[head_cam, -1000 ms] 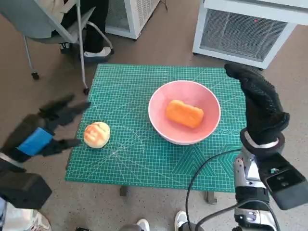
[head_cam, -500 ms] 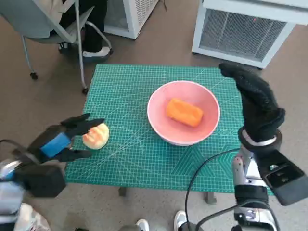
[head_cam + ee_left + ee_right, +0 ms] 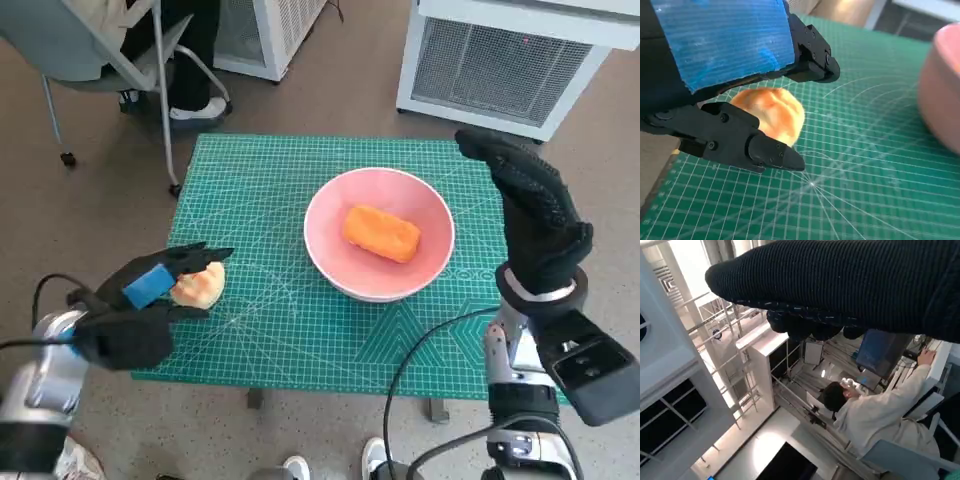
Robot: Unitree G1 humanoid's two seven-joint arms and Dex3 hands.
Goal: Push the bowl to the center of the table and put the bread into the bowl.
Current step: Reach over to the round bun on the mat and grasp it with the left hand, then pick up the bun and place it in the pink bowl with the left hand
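Pink smooth round bowl [image 3: 379,246], bread [image 3: 381,233] inside

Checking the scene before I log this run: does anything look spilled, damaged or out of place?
Nothing stands out. The pink round bowl sits upright on the green cutting mat with an orange oblong bread inside. A round golden bun lies near the mat's edge, between the left hand's fingers.
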